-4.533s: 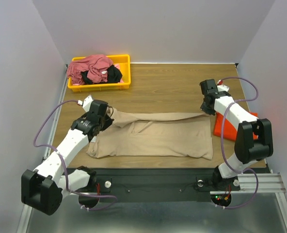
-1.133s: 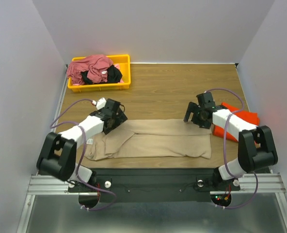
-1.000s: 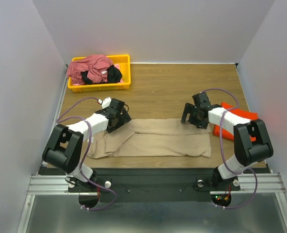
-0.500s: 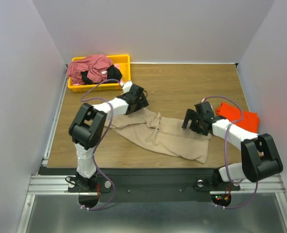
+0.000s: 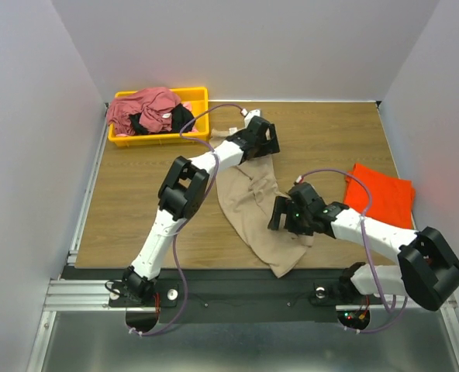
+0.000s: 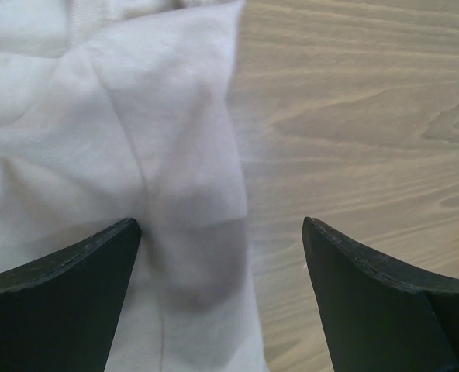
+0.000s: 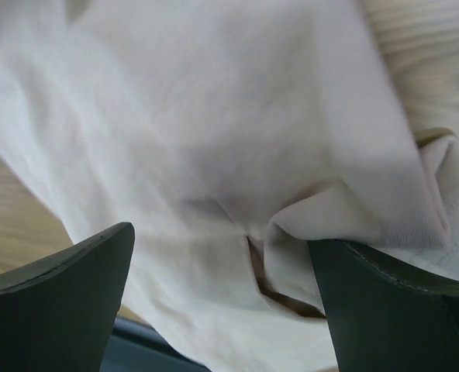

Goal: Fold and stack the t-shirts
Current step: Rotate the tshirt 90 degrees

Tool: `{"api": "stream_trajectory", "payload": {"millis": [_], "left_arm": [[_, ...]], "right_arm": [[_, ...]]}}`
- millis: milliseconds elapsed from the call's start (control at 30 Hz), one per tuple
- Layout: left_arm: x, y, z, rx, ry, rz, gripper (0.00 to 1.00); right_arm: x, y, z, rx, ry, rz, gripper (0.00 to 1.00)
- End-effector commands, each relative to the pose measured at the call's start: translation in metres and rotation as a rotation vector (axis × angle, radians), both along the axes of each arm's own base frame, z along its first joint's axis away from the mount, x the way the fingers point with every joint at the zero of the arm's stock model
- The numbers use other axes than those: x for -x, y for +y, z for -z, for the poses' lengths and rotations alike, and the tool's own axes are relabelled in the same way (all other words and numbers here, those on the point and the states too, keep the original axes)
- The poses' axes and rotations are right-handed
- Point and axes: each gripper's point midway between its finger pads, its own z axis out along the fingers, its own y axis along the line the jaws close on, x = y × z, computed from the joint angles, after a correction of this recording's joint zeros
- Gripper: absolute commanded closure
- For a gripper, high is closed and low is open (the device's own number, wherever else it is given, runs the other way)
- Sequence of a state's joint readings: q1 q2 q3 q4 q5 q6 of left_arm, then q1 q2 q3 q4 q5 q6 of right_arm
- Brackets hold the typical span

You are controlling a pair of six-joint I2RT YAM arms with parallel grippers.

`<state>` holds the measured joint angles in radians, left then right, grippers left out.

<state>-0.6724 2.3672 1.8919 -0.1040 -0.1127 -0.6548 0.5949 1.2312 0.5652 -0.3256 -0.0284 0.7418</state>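
The tan t-shirt point(image 5: 254, 203) lies folded into a long strip, running from near the table's back down to the front edge. My left gripper point(image 5: 262, 146) is stretched out over the strip's far end, its jaws open, with the tan cloth point(image 6: 98, 116) and bare wood beneath them. My right gripper point(image 5: 281, 220) hovers open over the strip's near part, the creased tan cloth point(image 7: 214, 93) filling its view. A folded orange-red t-shirt point(image 5: 381, 194) lies flat at the right. Dusty rose point(image 5: 140, 107) and black point(image 5: 181, 118) t-shirts sit bunched in the bin.
The yellow plastic bin point(image 5: 201, 132) stands at the back left corner. The black front rail point(image 5: 214, 283) runs along the near edge, and the tan strip's tip reaches it. Bare wood point(image 5: 121, 201) shows left of the strip.
The tan shirt has swung from lying crosswise to lying nearly lengthwise. My left arm reached far back to the centre. My right arm came forward toward the near middle.
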Motion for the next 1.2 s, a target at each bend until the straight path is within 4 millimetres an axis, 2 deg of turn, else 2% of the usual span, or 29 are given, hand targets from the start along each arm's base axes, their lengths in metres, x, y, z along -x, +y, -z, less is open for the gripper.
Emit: {"api": "stream_trajectory", "payload": {"millis": [0, 67, 100, 133, 167, 200, 267, 300, 333, 467, 633, 700, 767, 867, 900, 967, 1000, 1033, 1067, 1100, 1167], "left_arm": [[-0.008, -0.026, 0.016, 0.0, 0.035, 0.104, 0.01], [-0.02, -0.032, 0.01, 0.008, 0.008, 0.104, 0.01], [-0.033, -0.038, -0.007, 0.035, -0.035, 0.095, 0.01], [-0.038, -0.04, 0.003, 0.039, -0.034, 0.087, 0.01], [-0.048, -0.042, -0.007, 0.066, -0.059, 0.081, 0.01], [-0.052, -0.043, 0.003, 0.085, -0.045, 0.06, 0.01], [-0.064, -0.041, -0.004, 0.132, -0.052, 0.026, 0.01], [-0.067, -0.04, -0.001, 0.149, -0.045, 0.014, 0.01], [-0.072, -0.04, 0.0, 0.176, -0.045, -0.016, 0.01], [-0.093, -0.029, -0.007, 0.215, -0.069, -0.115, 0.01], [-0.113, 0.002, -0.012, 0.214, -0.089, -0.271, 0.01], [-0.116, 0.003, -0.021, 0.239, -0.099, -0.277, 0.01], [-0.119, -0.002, -0.036, 0.277, -0.119, -0.244, 0.01], [-0.121, -0.002, -0.068, 0.295, -0.171, -0.238, 0.01], [-0.122, 0.002, -0.086, 0.3, -0.196, -0.252, 0.01], [-0.124, 0.009, -0.108, 0.297, -0.235, -0.281, 0.01], [-0.123, 0.011, -0.128, 0.308, -0.261, -0.28, 0.01], [-0.122, 0.012, -0.14, 0.304, -0.281, -0.275, 0.01], [-0.12, 0.016, -0.163, 0.318, -0.311, -0.272, 0.01], [-0.118, 0.016, -0.176, 0.322, -0.328, -0.267, 0.01], [-0.112, 0.018, -0.198, 0.317, -0.355, -0.239, 0.01]], "right_arm": [[0.067, 0.013, 0.033, 0.069, 0.262, -0.09, 0.0], [0.073, 0.022, 0.038, 0.092, 0.279, -0.122, 0.0], [0.075, 0.028, 0.039, 0.093, 0.281, -0.137, 0.0], [0.079, 0.042, 0.035, 0.084, 0.27, -0.18, 0.0], [0.082, 0.048, 0.035, 0.086, 0.27, -0.199, 0.0], [0.09, 0.056, 0.039, 0.097, 0.28, -0.234, 0.0], [0.091, 0.072, 0.036, 0.095, 0.274, -0.264, 0.0], [0.094, 0.076, 0.04, 0.107, 0.285, -0.276, 0.0], [0.097, 0.088, 0.036, 0.096, 0.274, -0.308, 0.0], [0.107, 0.103, 0.039, 0.108, 0.281, -0.358, 0.0], [0.116, 0.116, 0.029, 0.081, 0.27, -0.39, 0.0], [0.119, 0.12, 0.022, 0.06, 0.259, -0.397, 0.0], [0.12, 0.122, 0.015, 0.041, 0.248, -0.394, 0.0], [0.122, 0.127, 0.005, 0.008, 0.239, -0.395, 0.0], [0.126, 0.131, -0.003, -0.017, 0.235, -0.412, 0.0], [0.128, 0.136, -0.014, -0.047, 0.218, -0.422, 0.0], [0.127, 0.137, -0.023, -0.064, 0.2, -0.419, 0.0], [0.126, 0.137, -0.027, -0.074, 0.193, -0.402, 0.0], [0.122, 0.134, -0.036, -0.079, 0.168, -0.375, 0.0], [0.12, 0.132, -0.035, -0.063, 0.159, -0.365, 0.0], [0.113, 0.131, -0.05, -0.085, 0.116, -0.324, 0.0]]}}
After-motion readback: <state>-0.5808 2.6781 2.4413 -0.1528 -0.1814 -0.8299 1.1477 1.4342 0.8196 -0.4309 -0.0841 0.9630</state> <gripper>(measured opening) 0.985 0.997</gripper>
